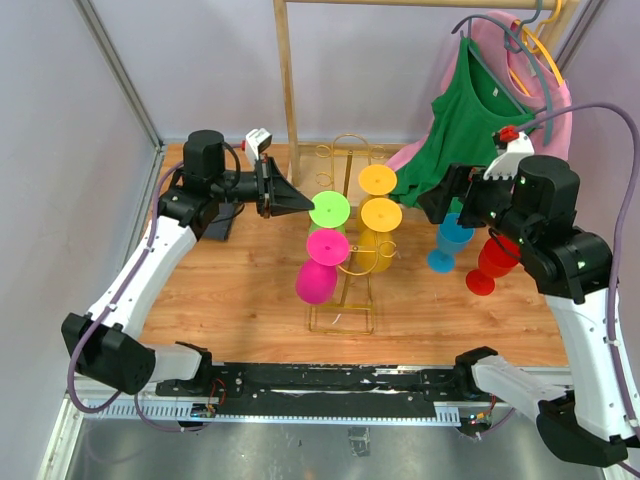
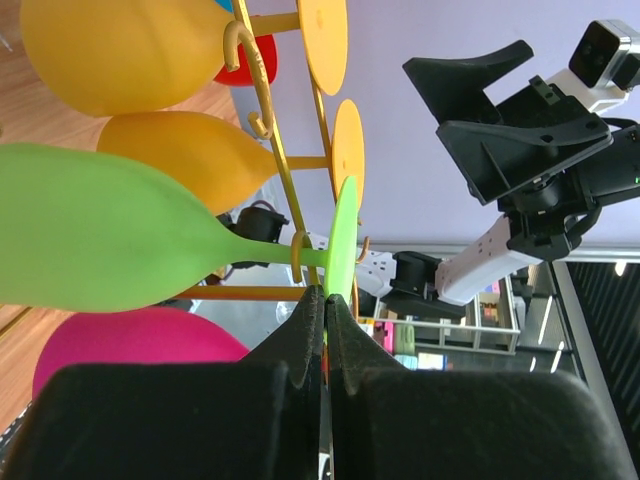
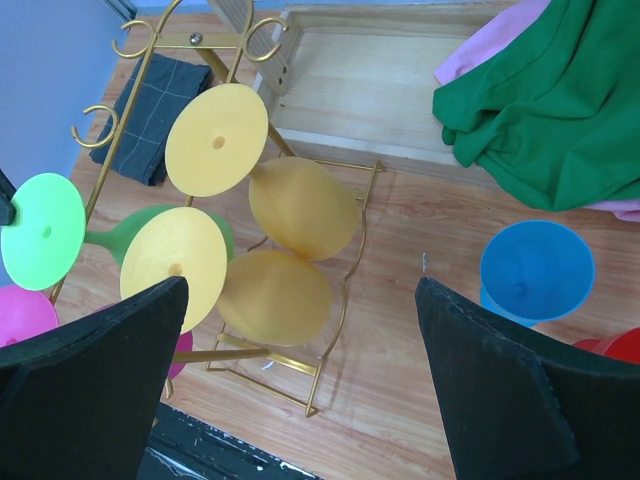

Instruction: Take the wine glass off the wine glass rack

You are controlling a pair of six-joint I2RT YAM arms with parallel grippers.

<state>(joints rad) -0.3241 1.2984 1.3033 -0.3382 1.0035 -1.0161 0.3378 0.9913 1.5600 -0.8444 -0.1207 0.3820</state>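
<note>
Green glass [image 1: 329, 209] hangs by its stem in a hook at 10 o'clock on the rack [image 3: 195, 40]. My left claw [image 2: 325, 300] comes in from 9 o'clock and is clenched on the thin edge of its foot; my right claw [image 3: 300, 285] is spread wide with nothing in it at 3 o'clock. Risks: an edge-only pinch could let the glass pivot or slip, and a pull off the hook's axis could snag the stem, drag the light rack, or knock the pink glass [image 1: 318, 280] at 6 o'clock.
</note>
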